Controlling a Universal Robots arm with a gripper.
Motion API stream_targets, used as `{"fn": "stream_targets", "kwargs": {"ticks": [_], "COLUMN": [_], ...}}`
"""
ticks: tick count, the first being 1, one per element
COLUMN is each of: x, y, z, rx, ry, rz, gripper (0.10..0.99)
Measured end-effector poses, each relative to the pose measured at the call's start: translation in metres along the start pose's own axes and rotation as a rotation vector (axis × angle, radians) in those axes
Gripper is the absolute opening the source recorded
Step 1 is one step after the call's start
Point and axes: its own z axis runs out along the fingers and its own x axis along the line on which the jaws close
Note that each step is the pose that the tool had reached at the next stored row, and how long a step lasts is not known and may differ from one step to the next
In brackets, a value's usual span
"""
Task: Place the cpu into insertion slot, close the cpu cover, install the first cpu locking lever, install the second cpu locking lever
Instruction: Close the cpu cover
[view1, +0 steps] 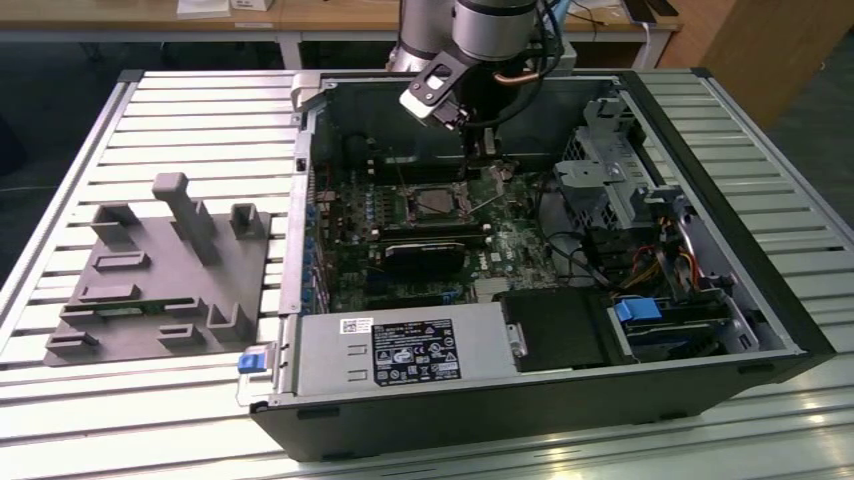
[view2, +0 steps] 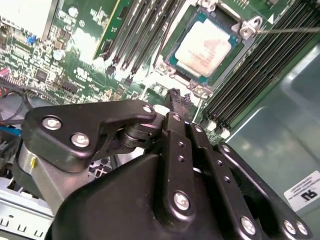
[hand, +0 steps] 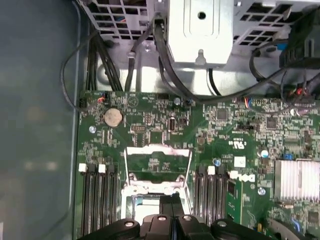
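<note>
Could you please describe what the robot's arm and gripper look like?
The arm is a silver-grey cylinder with a copper-coloured cable looping beside it and a small pale block mounted at its wrist. The gripper is matt black, built of flat linkage bars joined by silver screws and round pivots, narrowing to two slim fingers.

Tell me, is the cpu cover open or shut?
Open: the cover stands raised, board showing through its window; the cpu lies bare.
</note>
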Motion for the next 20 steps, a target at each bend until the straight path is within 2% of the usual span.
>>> {"fn": "stream_targets", "kwargs": {"ticks": [8, 20], "x": [0.0039, 0.0049], "y": [0.0122, 0.0305], "z": [0.0026, 0.0053], "rx": [0.003, 0.007], "ry": [0.0002, 0.0001], "rz": [0.0, -0.001], "gripper": [0.106, 0.106]}}
